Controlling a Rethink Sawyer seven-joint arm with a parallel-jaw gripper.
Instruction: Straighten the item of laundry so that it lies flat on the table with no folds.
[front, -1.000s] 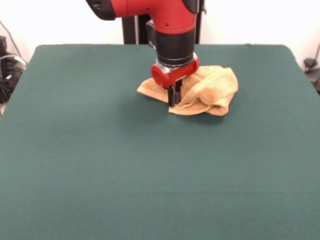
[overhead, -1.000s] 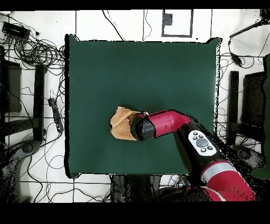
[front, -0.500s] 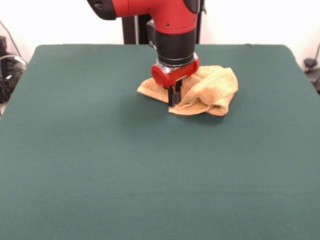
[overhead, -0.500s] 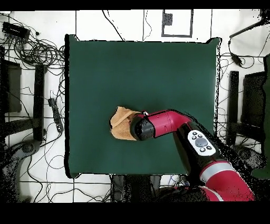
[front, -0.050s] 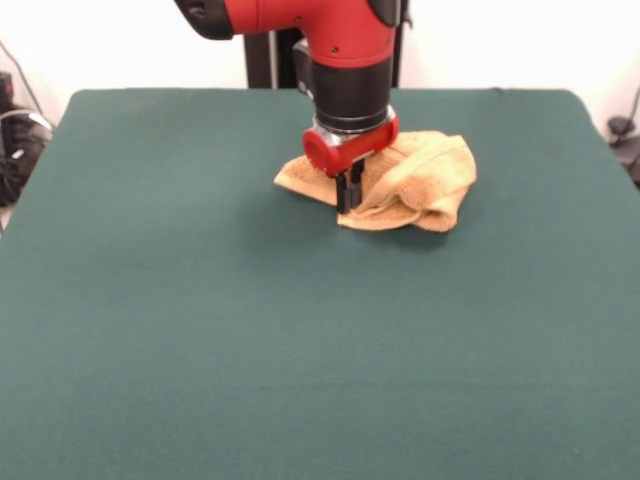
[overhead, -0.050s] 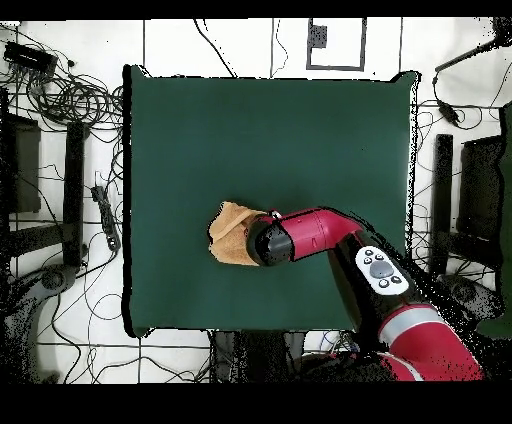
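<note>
Meanwhile, the end effector (front, -0.050s: 348, 197) is standing upright at the front-left edge of the bunched hand towel (front, -0.050s: 415, 180), its two black fingers drawn close together and apparently pinching a fold of the terry cloth, though the contact itself is partly hidden behind them. Seen from the front, the towel is spreading mostly to the right of and behind the fingers, lying as a crumpled heap whose longer run is going left to right, with a thick rolled fold along its front edge. Judged from that layout, any spreading pull is likely needing to head left or toward the camera, away from the mass. Around it, the green-clothed counter (front, -0.050s: 200, 330) is lying bare, offering wide room toward the camera and to both sides. Overhead, the red arm (overhead, -0.050s: 310, 236) is covering the towel's (overhead, -0.050s: 228, 232) right part.
</note>
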